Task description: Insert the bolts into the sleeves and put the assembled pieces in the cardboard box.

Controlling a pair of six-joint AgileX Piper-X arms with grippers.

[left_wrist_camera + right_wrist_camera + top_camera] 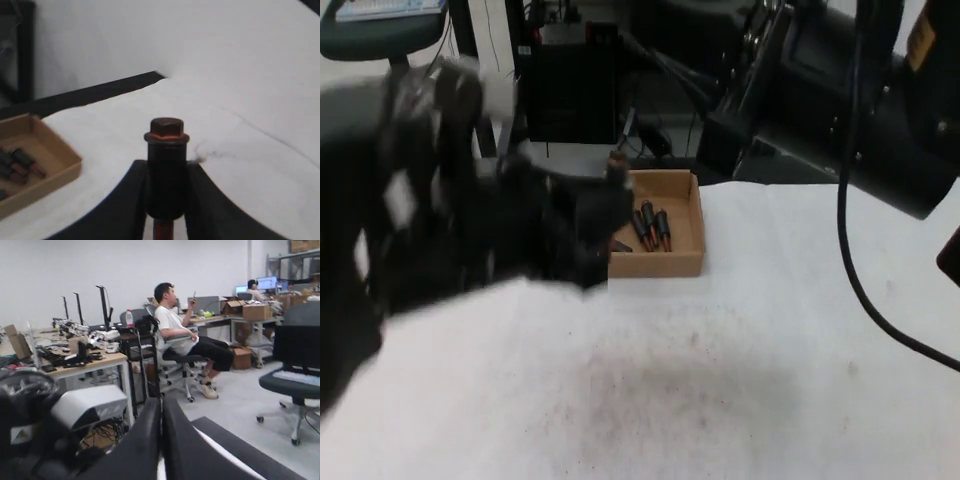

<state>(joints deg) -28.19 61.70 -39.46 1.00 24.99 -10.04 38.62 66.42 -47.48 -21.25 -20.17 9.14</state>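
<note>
Left gripper (166, 172) clamped on one sleeve (166, 187), bolt (166, 131) head standing above it; right gripper (161, 412) clenched, empty; box (655, 265) holds four pieces (650, 225).

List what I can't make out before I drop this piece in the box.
- Left wrist view: bolt tip below the sleeve, cut off by the bottom edge.
- Same view: cardboard box contents, cut off by the left edge.
- High view: the box's left side, hidden behind a blurred arm.
</note>
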